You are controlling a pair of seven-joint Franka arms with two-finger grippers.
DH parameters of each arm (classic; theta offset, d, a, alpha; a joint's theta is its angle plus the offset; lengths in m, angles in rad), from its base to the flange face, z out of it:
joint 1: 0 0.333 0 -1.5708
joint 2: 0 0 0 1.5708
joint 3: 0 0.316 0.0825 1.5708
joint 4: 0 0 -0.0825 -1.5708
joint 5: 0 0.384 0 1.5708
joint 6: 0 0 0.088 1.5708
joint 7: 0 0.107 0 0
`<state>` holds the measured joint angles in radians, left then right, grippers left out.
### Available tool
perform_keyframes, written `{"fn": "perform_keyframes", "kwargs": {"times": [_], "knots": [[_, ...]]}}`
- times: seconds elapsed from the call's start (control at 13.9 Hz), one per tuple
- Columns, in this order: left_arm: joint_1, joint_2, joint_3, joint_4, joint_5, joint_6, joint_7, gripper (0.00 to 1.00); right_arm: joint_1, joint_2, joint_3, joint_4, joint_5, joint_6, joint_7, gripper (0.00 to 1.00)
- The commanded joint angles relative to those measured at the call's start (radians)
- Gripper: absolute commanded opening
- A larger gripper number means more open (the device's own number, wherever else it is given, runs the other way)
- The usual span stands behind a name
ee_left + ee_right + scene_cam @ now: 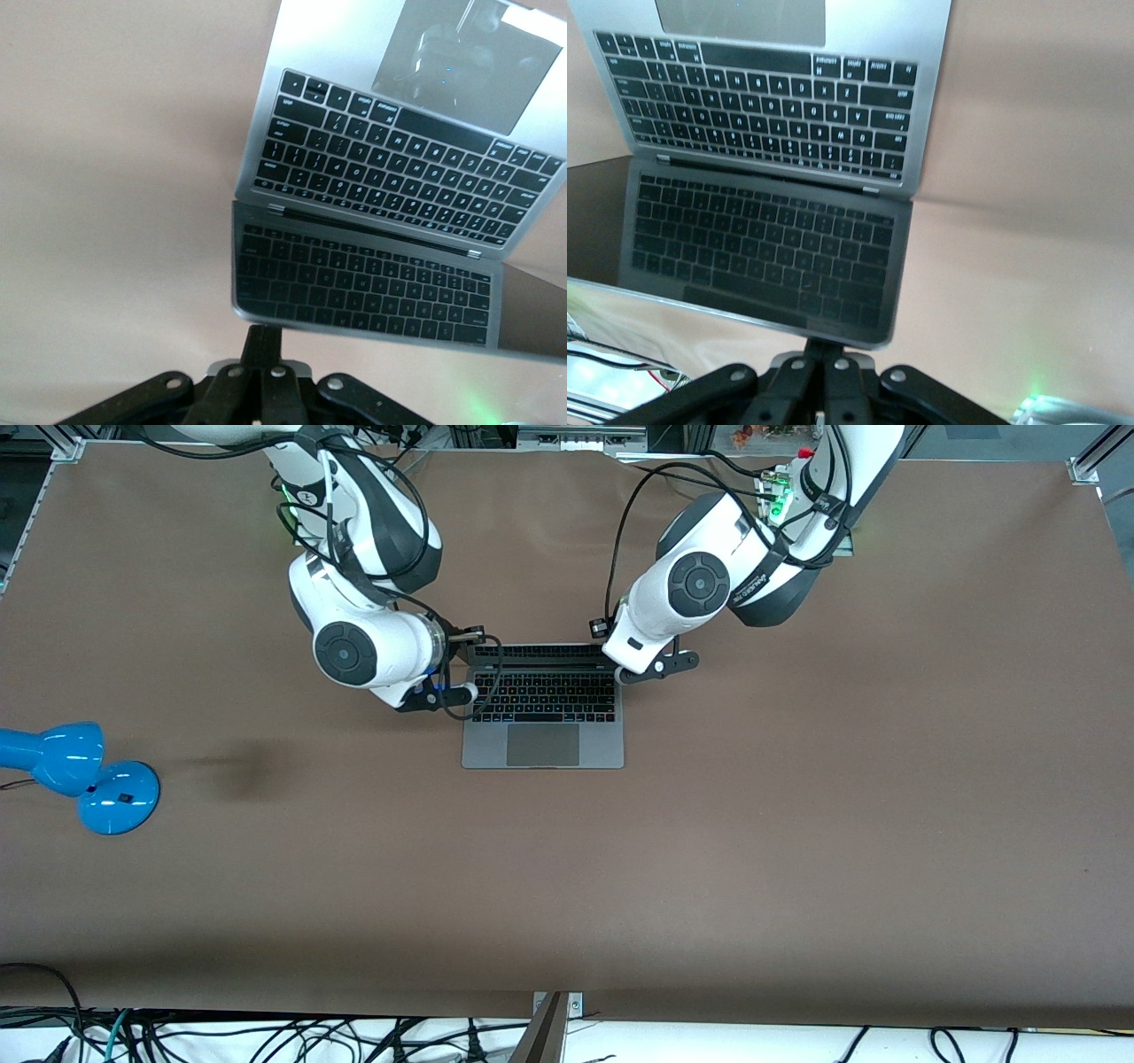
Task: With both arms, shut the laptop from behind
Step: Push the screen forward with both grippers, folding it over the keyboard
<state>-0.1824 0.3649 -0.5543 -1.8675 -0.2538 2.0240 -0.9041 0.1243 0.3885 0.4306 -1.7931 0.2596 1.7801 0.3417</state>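
Laptop [542, 717]: one. Slim grey metal body, rectangular with rounded corners, black keys, one large smooth trackpad. It lies near the middle of the worktop [797, 824], between the two arms' ends, lid raised steeply; the glossy black screen mirrors the keyboard in both wrist views.

Arms: two, white jointed shells with black joints and loose black cables.

Right gripper [465, 691]: one, black, two fingers pressed together with nothing between them, at the top edge of the lid by the corner toward the right arm's end. In the right wrist view the gripper [826, 341] meets the lid's rim.

Left gripper [625, 676]: one, black, fingers likewise pressed together and holding nothing, at the lid's top edge by the corner toward the left arm's end. In the left wrist view the gripper [263, 335] meets the rim.

Lamp [75, 775]: one, glossy blue, round base and rounded shade, at the worktop's edge toward the right arm's end, well apart from the laptop.

Worktop: one, matt brown, flat. Broad bare surface lies nearer the front camera than the laptop.
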Motion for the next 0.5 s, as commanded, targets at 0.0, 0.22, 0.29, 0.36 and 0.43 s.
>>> {"fn": "perform_keyframes", "kwargs": {"times": [0.0,0.22,0.29,0.36,0.43], "knots": [[-0.002,0.043,0.004,0.053,0.069,-0.007,-0.030,0.00,0.000,0.004,-0.030,-0.006,-0.013,0.022,-0.061,0.00],[-0.002,0.081,0.008,0.097,0.082,-0.008,-0.030,0.00,0.000,0.019,-0.046,-0.006,-0.013,0.071,-0.082,0.00],[-0.002,0.097,0.017,0.117,0.085,-0.010,-0.029,0.00,0.000,0.021,-0.046,-0.006,-0.013,0.088,-0.082,0.00],[-0.002,0.114,0.025,0.140,0.105,-0.013,-0.029,0.00,0.001,0.027,-0.046,-0.006,-0.013,0.107,-0.084,0.00],[-0.002,0.130,0.025,0.158,0.120,-0.016,-0.030,0.00,0.001,0.032,-0.046,-0.006,-0.013,0.126,-0.085,0.00]]}}
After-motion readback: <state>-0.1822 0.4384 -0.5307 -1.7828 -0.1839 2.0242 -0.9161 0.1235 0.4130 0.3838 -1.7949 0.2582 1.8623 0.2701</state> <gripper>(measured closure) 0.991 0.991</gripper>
